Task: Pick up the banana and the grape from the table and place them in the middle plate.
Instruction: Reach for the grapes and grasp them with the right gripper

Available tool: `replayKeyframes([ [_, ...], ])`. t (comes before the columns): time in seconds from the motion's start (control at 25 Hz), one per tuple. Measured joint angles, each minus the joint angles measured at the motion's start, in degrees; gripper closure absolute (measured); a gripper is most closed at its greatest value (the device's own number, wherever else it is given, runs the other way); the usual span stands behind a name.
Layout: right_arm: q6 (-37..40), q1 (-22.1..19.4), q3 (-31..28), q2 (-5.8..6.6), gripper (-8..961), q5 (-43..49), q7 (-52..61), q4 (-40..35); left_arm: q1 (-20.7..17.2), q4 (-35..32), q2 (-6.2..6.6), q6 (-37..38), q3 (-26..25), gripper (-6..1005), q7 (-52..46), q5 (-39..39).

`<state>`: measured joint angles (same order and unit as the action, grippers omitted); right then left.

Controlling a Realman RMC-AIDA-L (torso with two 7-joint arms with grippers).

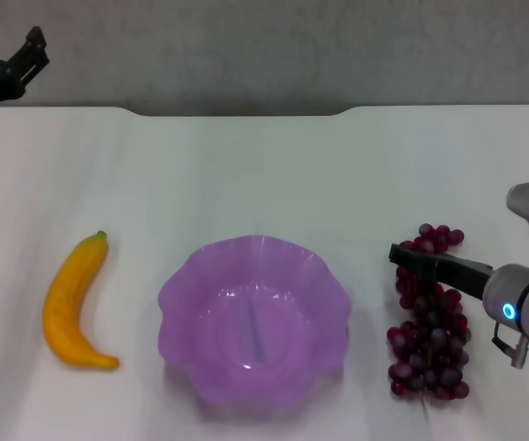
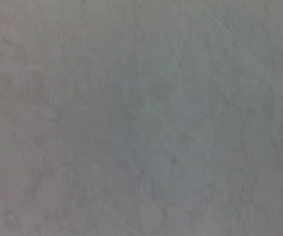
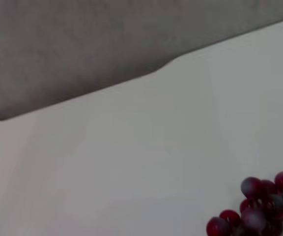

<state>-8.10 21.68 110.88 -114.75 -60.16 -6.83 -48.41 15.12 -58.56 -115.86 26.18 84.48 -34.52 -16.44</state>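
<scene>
1. Purple plate (image 1: 253, 329) sits lower centre of head view on white counter (image 1: 264, 175); nothing in it.
2. Banana (image 1: 73, 305) lies flat on counter at lower left of frame, well apart from plate, green tip pointing to far edge.
3. Grapes (image 1: 430, 322) lie on counter at lower right, just beside plate's rim, not touching it; a few also show at bottom right corner of right wrist view (image 3: 259, 206).
4. Right gripper (image 1: 411, 260) comes in from right edge, dark fingers over the upper half of the bunch; can't tell if fingers are apart or together.
5. Left gripper (image 1: 28, 57) is in upper left corner past counter's far edge, away from everything; fingers apart, holding nothing.
6. Left wrist view: only blurry grey surface.
</scene>
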Motion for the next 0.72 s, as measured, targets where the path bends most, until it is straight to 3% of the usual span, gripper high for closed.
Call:
replayKeyframes([
  [0.2, 0.0, -1.6, 0.6, -0.15, 144, 0.1, -0.9, 0.0, -0.1, -0.2, -0.01, 0.0, 0.0, 126, 0.1, 0.0],
  [0.72, 0.4, -0.8, 2.9, -0.23, 164, -0.3, -1.0, 2.6, 0.0, -0.1, -0.07, -0.1, -0.1, 125, 0.1, -0.1],
])
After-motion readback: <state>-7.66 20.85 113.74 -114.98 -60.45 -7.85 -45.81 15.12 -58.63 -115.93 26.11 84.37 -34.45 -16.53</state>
